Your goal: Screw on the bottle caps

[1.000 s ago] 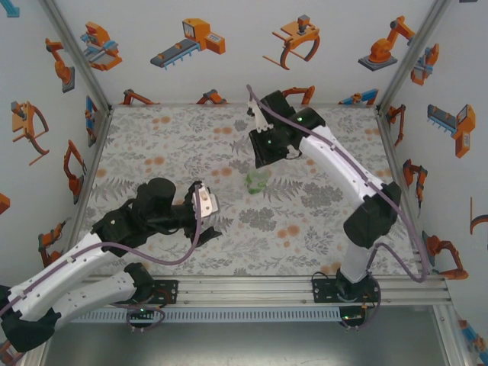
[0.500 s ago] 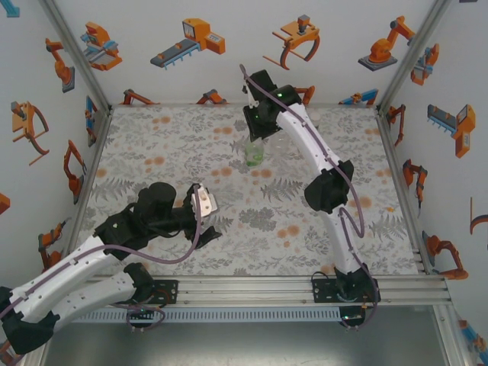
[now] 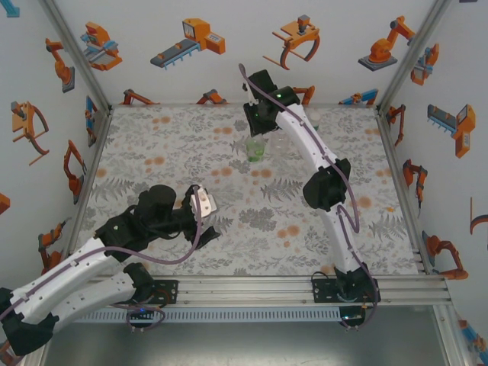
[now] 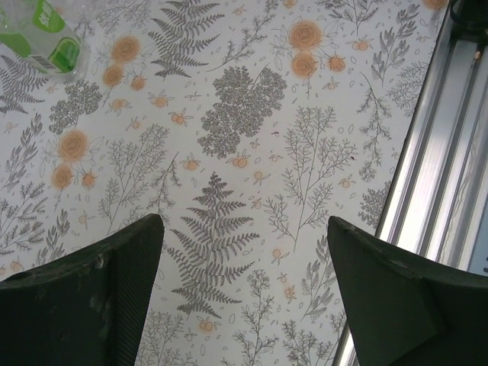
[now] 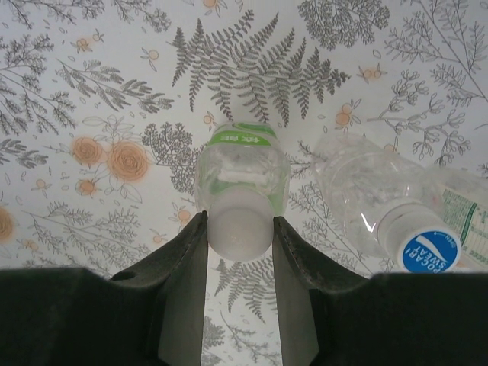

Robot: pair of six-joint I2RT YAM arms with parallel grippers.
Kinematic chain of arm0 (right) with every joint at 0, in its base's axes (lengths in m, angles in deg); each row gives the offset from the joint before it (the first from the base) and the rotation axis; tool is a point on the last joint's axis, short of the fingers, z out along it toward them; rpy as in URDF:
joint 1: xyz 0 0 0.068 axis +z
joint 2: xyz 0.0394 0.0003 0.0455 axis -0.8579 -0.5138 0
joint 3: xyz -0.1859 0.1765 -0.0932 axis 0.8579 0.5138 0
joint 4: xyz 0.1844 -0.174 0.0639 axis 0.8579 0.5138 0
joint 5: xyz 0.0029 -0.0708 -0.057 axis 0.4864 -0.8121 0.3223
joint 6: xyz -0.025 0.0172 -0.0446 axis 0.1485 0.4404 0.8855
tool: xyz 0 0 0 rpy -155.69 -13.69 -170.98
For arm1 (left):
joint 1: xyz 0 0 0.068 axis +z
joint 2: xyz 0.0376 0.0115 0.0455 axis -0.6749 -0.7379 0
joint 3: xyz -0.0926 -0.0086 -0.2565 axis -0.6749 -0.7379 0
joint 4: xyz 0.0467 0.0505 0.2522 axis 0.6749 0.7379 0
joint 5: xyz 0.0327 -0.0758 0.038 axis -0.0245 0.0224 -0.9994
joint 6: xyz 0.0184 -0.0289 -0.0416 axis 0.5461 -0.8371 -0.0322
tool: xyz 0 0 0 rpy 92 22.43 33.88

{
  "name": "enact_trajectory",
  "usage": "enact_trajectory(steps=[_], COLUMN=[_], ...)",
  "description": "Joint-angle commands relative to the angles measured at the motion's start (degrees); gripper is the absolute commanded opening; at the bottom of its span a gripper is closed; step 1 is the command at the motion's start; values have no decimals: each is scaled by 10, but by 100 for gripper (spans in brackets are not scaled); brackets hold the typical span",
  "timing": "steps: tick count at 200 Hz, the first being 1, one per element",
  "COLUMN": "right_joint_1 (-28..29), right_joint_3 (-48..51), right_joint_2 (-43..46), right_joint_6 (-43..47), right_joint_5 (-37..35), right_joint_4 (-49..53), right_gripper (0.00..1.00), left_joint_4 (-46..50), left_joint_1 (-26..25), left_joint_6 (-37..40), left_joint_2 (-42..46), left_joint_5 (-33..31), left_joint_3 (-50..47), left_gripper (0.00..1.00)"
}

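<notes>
At the far middle of the bench [image 3: 152, 145], the green bottle [image 5: 242, 171] stands upright with a white cap [image 5: 240, 232] on its neck. Your right gripper [image 5: 239, 223] sits over it from above, jaws clenched on that cap, one finger on each side and the cap centred between them. The bottle's long axis runs straight down, at a slant to the roll you would twist about. I'd judge a plain wrist roll will drive the thread, provided the wrist is first brought in line with the bottle and the bottle does not spin along, since nothing holds its body. How far the cap is already threaded, you cannot tell from here.

Just beside it, to the right in the wrist view, a clear bottle [image 5: 358, 183] carries its own blue-printed cap [image 5: 422, 248]; mind it when you rotate. Your left gripper [image 4: 244, 225] hangs over the near left of the bench, jaws released with nothing between them, well apart from both bottles. The right arm is the nearer one.
</notes>
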Motion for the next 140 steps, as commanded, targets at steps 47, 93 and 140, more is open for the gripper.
enact_trajectory(steps=[47, 93, 140], right_joint_1=[-6, -6, -7], right_joint_3=[-6, -24, 17], right_joint_2=[-10, 26, 100], right_joint_6=[23, 29, 29], right_joint_5=[-11, -16, -40], right_joint_4=[-9, -25, -9], right_gripper=[38, 57, 80], left_joint_4=[-23, -30, -60], left_joint_1=[-2, -1, 6], left_joint_6=[-8, -8, -22], left_joint_2=[-32, -33, -48], left_joint_5=[7, -7, -103], left_joint_3=[0, -3, -15], left_gripper=[81, 84, 97])
